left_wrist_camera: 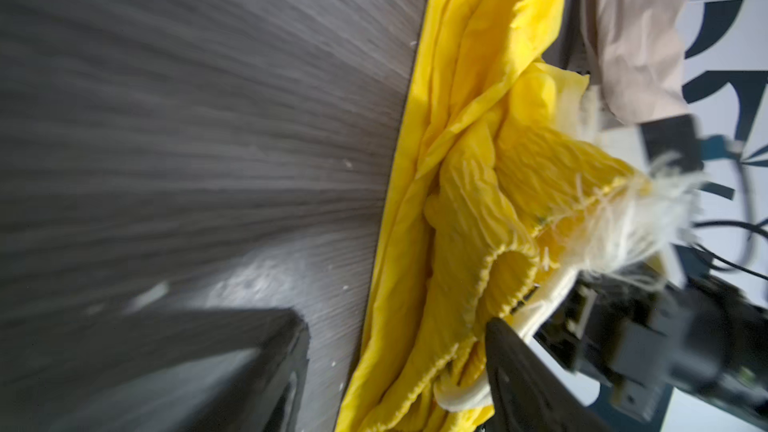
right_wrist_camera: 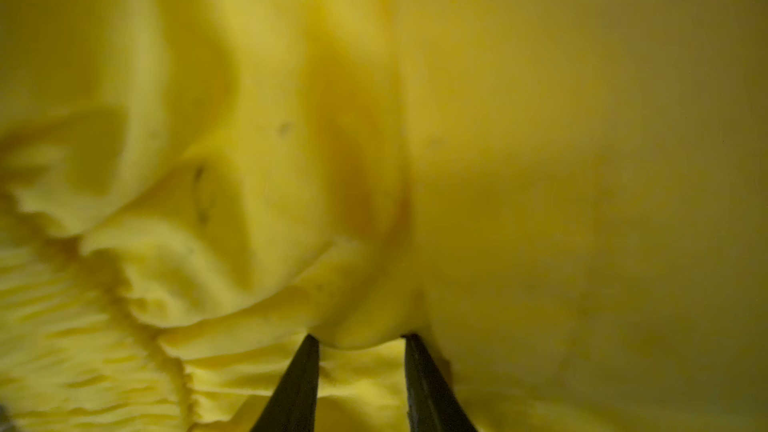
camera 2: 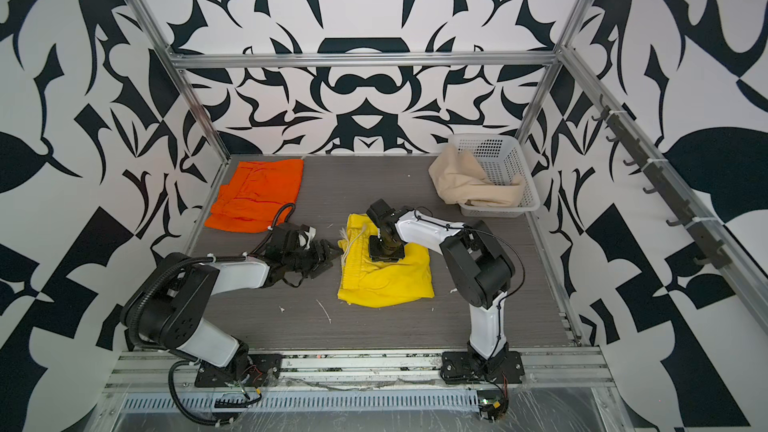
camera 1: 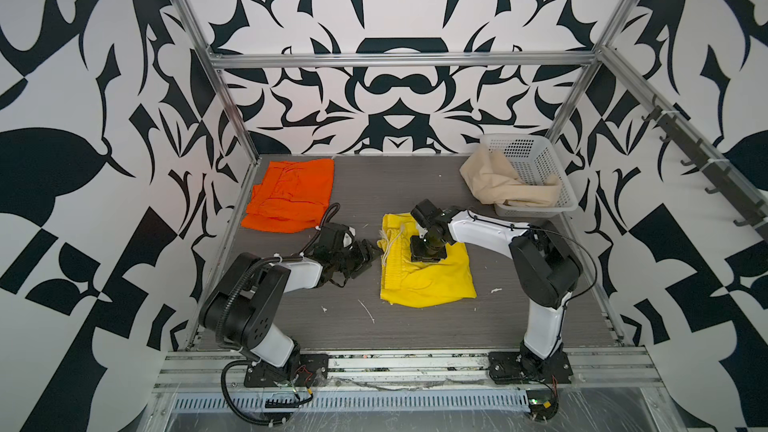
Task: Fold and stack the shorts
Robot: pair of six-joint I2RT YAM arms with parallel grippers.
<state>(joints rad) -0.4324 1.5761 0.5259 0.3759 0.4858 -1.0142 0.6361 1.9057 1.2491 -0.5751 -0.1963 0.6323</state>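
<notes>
A: Where are the yellow shorts (camera 1: 428,280)?
B: Mid-table (camera 1: 332,326) in both top views. The waistband (camera 1: 390,251) forms their left edge, long axis up-down the frame.
A: Hands?
B: Left hand (camera 1: 370,258) is just left of the waistband, jaws wide, holding nothing. Right hand (right_wrist_camera: 359,342) has its tips pressed into the cloth, a ridge between them. Can't tell if it's gripped.
A: Room?
B: Bare table left and below. Orange shorts (camera 1: 291,197) upper left, well apart. Beige shorts (camera 1: 498,184) drape over the basket (camera 1: 536,151), upper right. Left hand is nearer the waistband.
</notes>
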